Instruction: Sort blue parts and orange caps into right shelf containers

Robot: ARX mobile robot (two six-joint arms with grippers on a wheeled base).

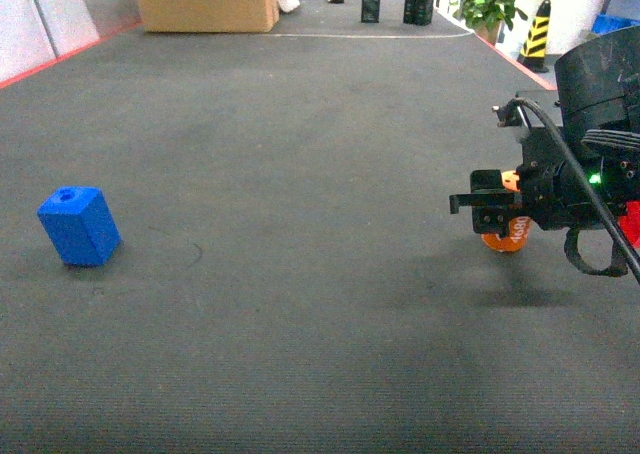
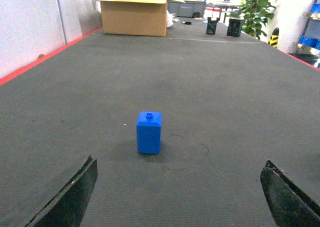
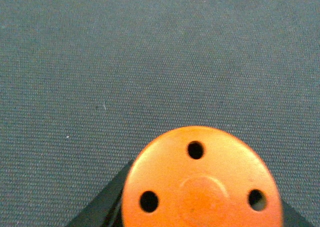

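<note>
Blue part (image 1: 79, 225): we are leaving it on the dark floor mat, straight ahead of our left gripper (image 2: 180, 197), well short of its wide-spread jaws.
Orange cap (image 1: 506, 236): we are clamping it in our right gripper (image 1: 497, 214), still on the mat.
Risk: the round cap may be slipping free if our squeeze sits off-centre.

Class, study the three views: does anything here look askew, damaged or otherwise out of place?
Nothing looks damaged or spilled. The blue part stands upright alone on the dark floor; its lean in the head view is probably camera angle. The orange cap sits intact between the right gripper's fingers.
</note>
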